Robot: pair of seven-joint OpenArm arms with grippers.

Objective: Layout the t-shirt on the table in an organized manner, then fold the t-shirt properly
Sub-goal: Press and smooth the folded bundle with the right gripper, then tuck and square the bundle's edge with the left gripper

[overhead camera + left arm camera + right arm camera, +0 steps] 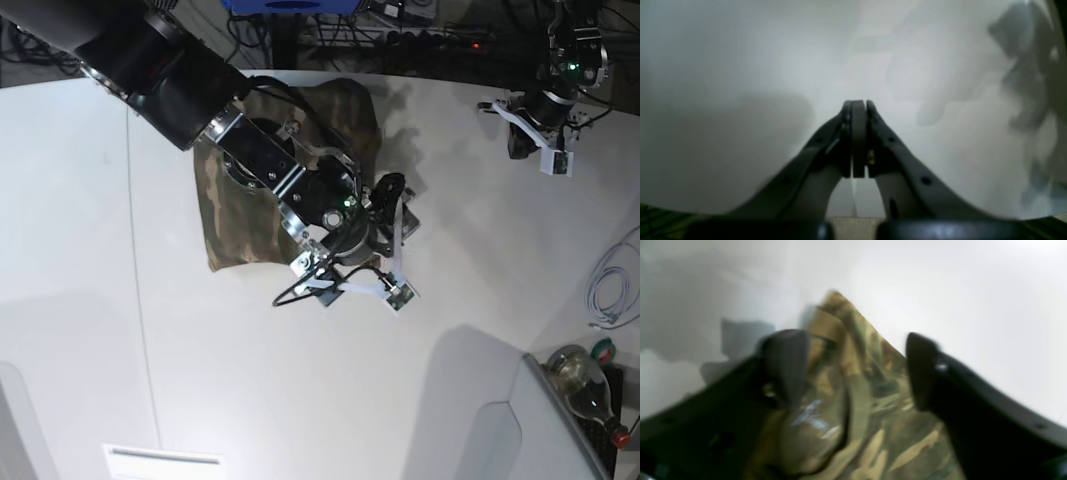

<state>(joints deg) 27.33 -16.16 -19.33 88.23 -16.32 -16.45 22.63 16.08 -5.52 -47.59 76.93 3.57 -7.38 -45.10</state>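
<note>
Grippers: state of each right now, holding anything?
Left gripper: closed, holding nothing, over bare table.
Right gripper: open, jaws either side of the t-shirt, not gripping it.

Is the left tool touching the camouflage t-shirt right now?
Apart. The left wrist view shows the left tool shut over bare white table, no cloth near it; the base view shows the camouflage cloth t-shirt far across the table.

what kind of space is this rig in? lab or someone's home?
Most likely a robotics lab: a big smooth white table carrying a camouflage cloth t-shirt, tangled black cables and a power strip behind it, and two bench-mounted arms.
</note>
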